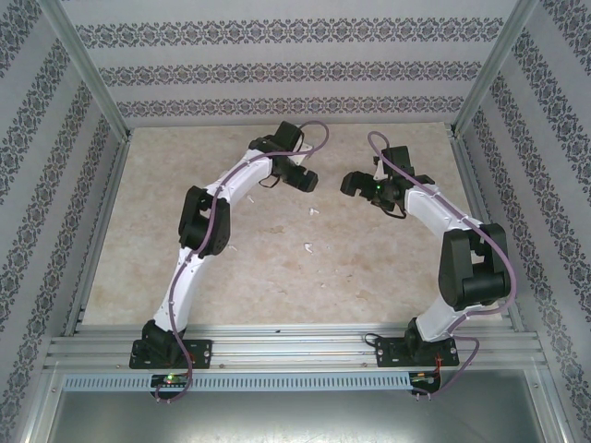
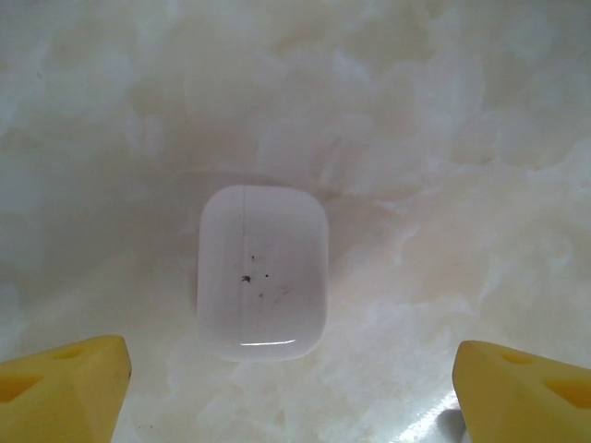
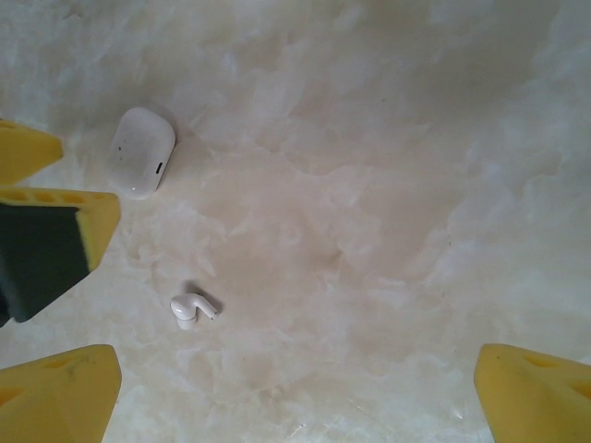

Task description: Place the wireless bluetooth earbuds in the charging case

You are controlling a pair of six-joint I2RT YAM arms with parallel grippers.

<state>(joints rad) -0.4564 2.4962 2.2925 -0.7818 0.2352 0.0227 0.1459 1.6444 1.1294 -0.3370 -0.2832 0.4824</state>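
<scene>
The left gripper (image 2: 294,395) hangs just above the table with its jaws spread wide. Its yellow fingertips (image 2: 60,388) sit at either side of the wrist view and hold nothing. Between them and a little farther out, the white charging case (image 2: 263,272) lies flat on the marbled table (image 2: 443,138), its lid seam shut and touching neither finger.

The right gripper (image 3: 295,397) is spread just as wide and is empty too. Ahead of it, one earbud (image 3: 189,309) rests on its side on the bare surface, apart from both fingers. Beyond that lies the case (image 3: 141,150), just beside the left gripper's yellow fingers (image 3: 55,217).

From above, the left gripper (image 1: 303,178) and the right gripper (image 1: 351,183) face each other over the far middle of the table (image 1: 240,277). On the near side of them lie the far earbud (image 1: 314,212) and the near earbud (image 1: 307,247), both outside the case.
</scene>
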